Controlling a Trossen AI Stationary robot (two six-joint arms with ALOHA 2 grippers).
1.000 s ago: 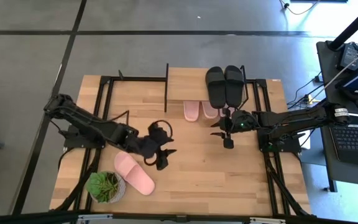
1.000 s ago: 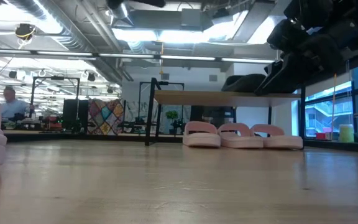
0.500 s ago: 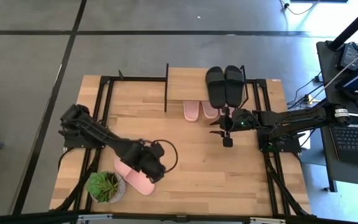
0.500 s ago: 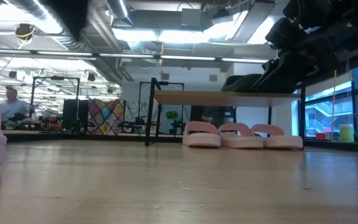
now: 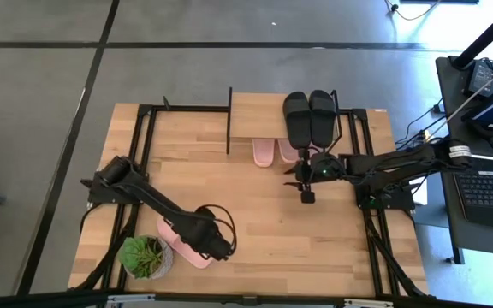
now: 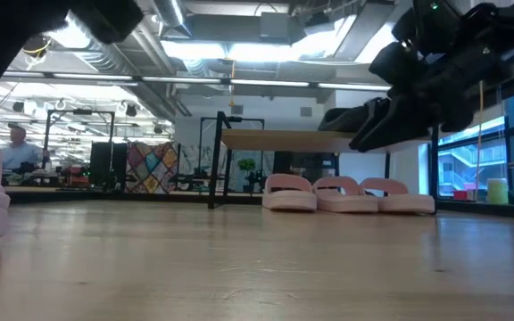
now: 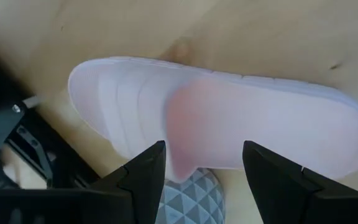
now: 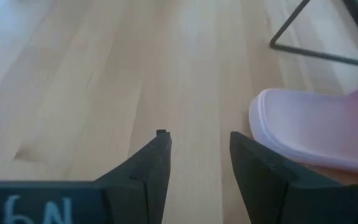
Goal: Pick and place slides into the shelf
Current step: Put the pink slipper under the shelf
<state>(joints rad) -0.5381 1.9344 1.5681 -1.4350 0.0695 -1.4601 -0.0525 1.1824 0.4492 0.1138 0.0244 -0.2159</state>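
A light pink slide (image 5: 176,235) lies flat on the table near the front left, beside a potted plant (image 5: 144,257). My left gripper (image 5: 215,244) is open just above it, and its fingers frame the slide's strap (image 7: 204,118) in the left wrist view. The shelf (image 5: 259,115) stands at the far edge with two black slides (image 5: 308,115) on its top. Pink slides (image 6: 346,193) stand on the table under the shelf. My right gripper (image 5: 306,190) is open and empty in front of the shelf, with a pink slide (image 8: 316,130) just ahead of it.
The plant's grey pot (image 7: 197,199) stands right next to the loose slide. The shelf's black legs (image 8: 316,43) stand near my right gripper. Bare wood (image 5: 272,231) lies between the two grippers. A person sits in the room far behind the table (image 6: 14,147).
My left gripper has swung from the table's middle toward the near edge and now stands over the loose pink slide. My right gripper has shifted a little toward the table's left. No slide has moved.
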